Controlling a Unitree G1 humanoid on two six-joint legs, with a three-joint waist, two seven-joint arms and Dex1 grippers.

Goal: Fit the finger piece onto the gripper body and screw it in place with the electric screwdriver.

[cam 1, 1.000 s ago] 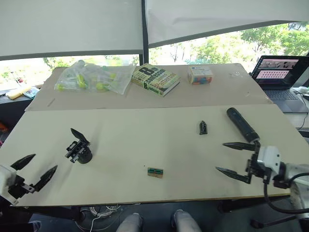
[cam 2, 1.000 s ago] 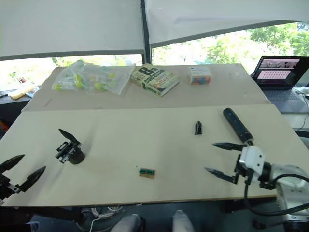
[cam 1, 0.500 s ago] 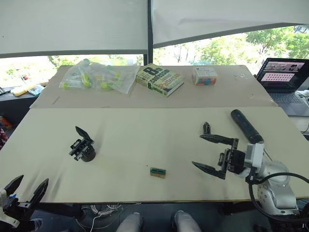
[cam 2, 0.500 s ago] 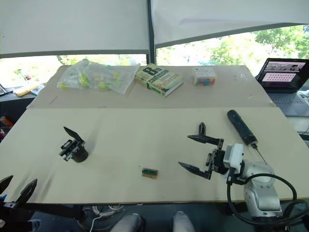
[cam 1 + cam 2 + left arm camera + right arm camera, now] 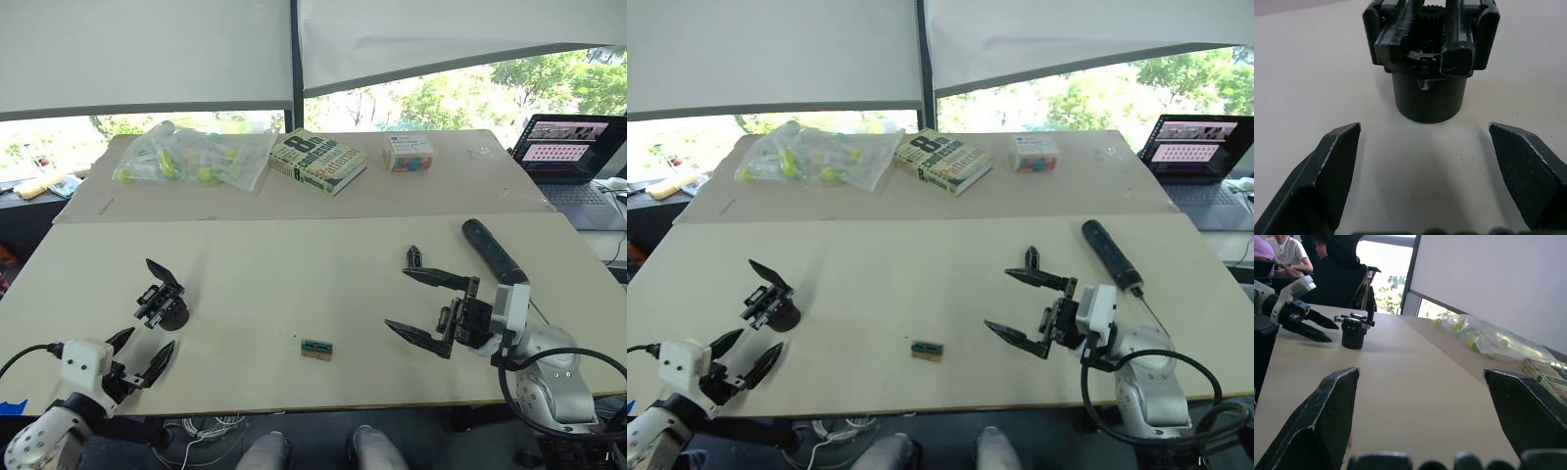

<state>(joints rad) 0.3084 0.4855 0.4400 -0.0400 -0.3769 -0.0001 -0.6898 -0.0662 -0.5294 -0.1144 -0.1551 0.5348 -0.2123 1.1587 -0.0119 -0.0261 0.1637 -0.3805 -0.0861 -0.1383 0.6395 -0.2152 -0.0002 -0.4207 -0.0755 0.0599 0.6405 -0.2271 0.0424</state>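
The gripper body stands on the left of the cream table, its pointed black finger sticking up and back. My left gripper is open just in front of it, apart from it; in the left wrist view the body sits straight ahead of the open fingers. The finger piece lies right of centre. My right gripper is open, its upper fingertip just short of the piece, holding nothing. The electric screwdriver lies to the right of the piece, behind my right wrist.
A small green part lies near the front edge at centre. On the far table are a bag of yellow-green items, a book and a small box. A laptop is at the far right. People sit beyond the table's left end.
My left gripper has come down low over the table, close in front of the gripper body. The right gripper, which swung left earlier, has hardly moved since.
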